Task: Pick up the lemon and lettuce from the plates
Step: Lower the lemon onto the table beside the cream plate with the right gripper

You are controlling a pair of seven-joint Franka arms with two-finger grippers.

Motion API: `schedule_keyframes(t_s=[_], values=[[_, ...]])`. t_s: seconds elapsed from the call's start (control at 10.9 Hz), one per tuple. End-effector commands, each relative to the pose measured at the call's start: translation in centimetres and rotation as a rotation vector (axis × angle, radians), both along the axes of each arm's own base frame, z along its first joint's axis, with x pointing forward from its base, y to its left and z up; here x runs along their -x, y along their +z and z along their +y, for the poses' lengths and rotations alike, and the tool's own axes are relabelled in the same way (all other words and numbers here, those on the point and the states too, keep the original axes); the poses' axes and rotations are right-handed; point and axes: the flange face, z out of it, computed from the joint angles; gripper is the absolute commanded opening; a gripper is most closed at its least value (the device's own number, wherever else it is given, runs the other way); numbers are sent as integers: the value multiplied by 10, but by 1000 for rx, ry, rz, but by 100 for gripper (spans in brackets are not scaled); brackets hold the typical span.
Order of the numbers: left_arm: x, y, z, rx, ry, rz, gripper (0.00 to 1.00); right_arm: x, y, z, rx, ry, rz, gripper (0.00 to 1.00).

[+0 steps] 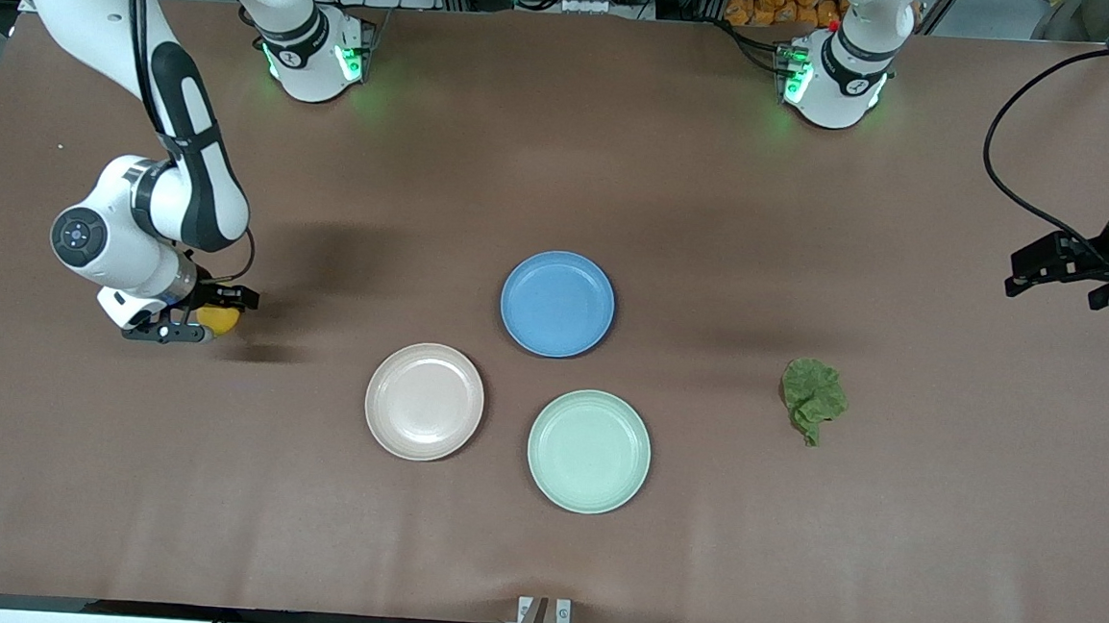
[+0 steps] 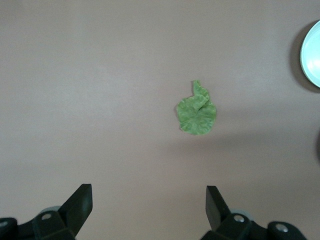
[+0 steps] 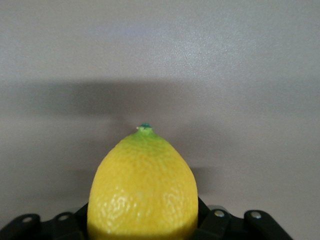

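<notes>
Both plates, mint green plate (image 1: 589,452) and beige-pink plate (image 1: 424,401), are bare. Right end effector (image 1: 198,321) clamps the lemon (image 1: 218,319) near the right arm's table edge; left end effector (image 1: 1048,265) moves, fingers apart, high up and off to the side of the lettuce (image 1: 813,398).

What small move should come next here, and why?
Probably the right hand should open and release the lemon: it grips it low over bare table toward the right arm's end, off the plates. The lettuce already lies on the table, and the left hand is open, high up and off to the side of it.
</notes>
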Motion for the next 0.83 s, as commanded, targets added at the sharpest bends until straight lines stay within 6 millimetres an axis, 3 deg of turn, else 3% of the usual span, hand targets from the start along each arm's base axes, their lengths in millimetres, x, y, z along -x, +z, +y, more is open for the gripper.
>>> schedule_keyframes(t_s=[0.0, 0.28, 0.55, 0.74], values=[[15, 14, -23, 13, 45, -1, 100, -7, -4, -1, -14, -18, -10, 100], [21, 24, -37, 23, 106, 28, 100, -8, -3, -1, -15, -21, -10, 100], [19, 37, -35, 24, 118, 11, 100, -12, 2, 0, -20, -21, -4, 100], [24, 44, -30, 24, 124, 19, 100, -26, 20, -2, -47, -25, 43, 100]])
